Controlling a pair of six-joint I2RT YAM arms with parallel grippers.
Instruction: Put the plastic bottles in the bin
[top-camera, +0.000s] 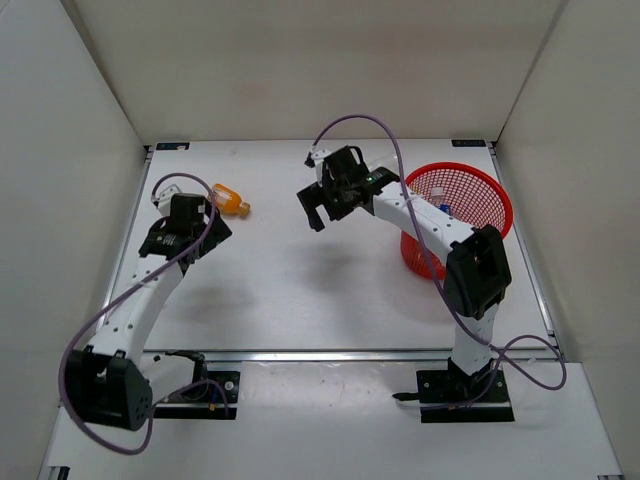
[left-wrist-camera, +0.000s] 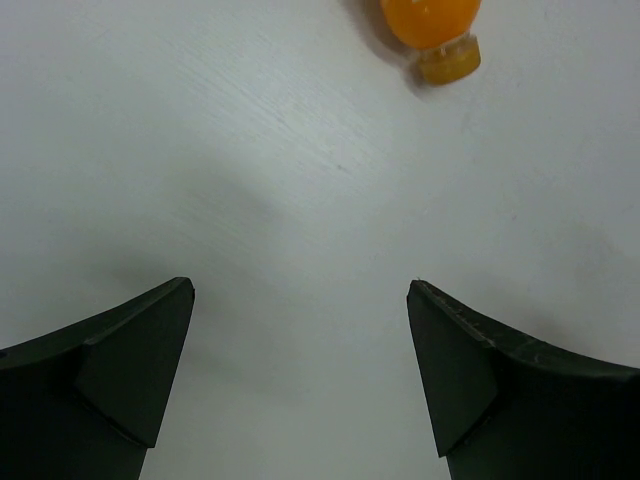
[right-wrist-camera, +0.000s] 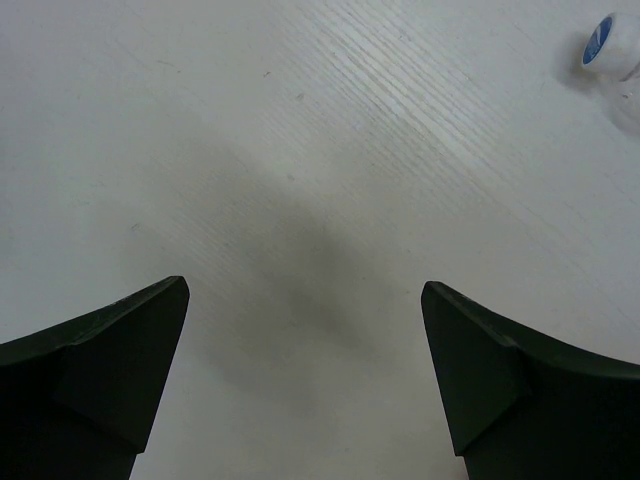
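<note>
An orange bottle (top-camera: 231, 201) lies on its side on the white table at the back left. In the left wrist view it (left-wrist-camera: 430, 20) is at the top edge, its cap toward me. My left gripper (top-camera: 210, 224) is open and empty, just short of the bottle; its tips (left-wrist-camera: 300, 300) are over bare table. The red mesh bin (top-camera: 472, 172) stands at the right, with a bottle with a blue label (top-camera: 443, 210) inside. My right gripper (top-camera: 312, 210) is open and empty over the table's middle, left of the bin (right-wrist-camera: 305, 295).
A small whitish thing with a blue patch (right-wrist-camera: 608, 45) lies at the top right edge of the right wrist view; I cannot tell what it is. White walls close in the table on three sides.
</note>
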